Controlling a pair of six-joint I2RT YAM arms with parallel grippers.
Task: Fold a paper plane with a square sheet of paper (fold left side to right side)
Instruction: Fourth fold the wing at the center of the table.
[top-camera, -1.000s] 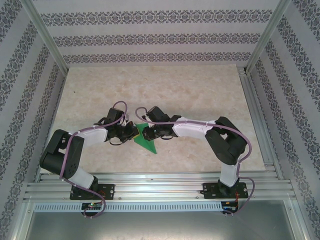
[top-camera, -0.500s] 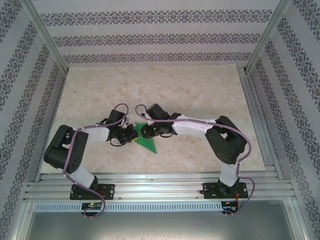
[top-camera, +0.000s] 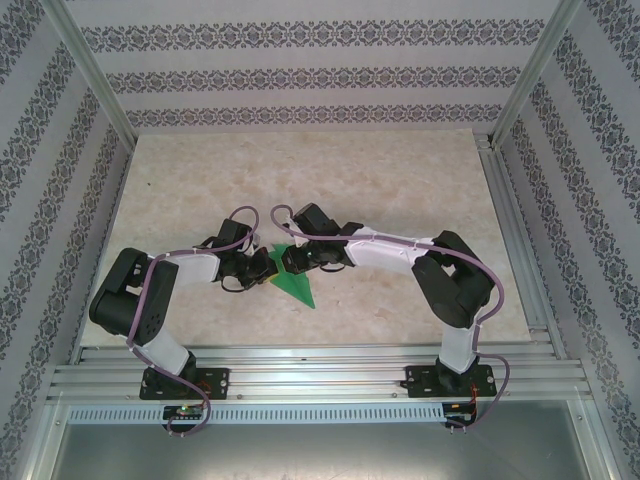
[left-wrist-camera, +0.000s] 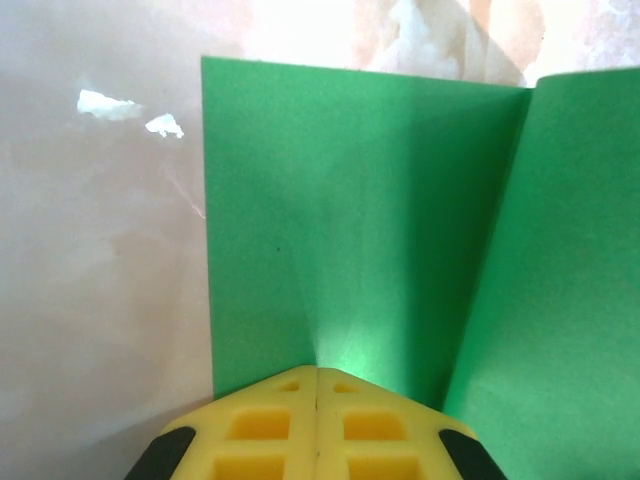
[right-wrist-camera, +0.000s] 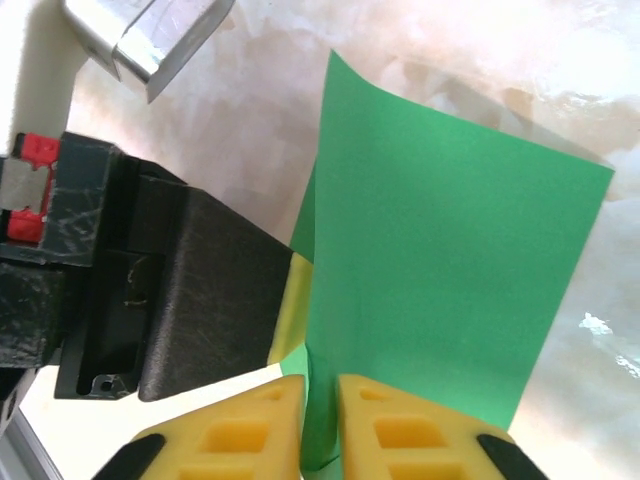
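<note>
Your stock on this one table (top-camera: 420, 180): one square sheet of paper (top-camera: 296, 288), green; two arms, left arm (top-camera: 190, 266) and right arm (top-camera: 395, 250); two grippers, left gripper (top-camera: 262, 268) and right gripper (top-camera: 285, 262).

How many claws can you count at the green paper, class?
2. The left claw, shut, meets the square sheet of paper from its left side; the right claw, facing it from the right, is closing on a raised flap of that sheet.
</note>
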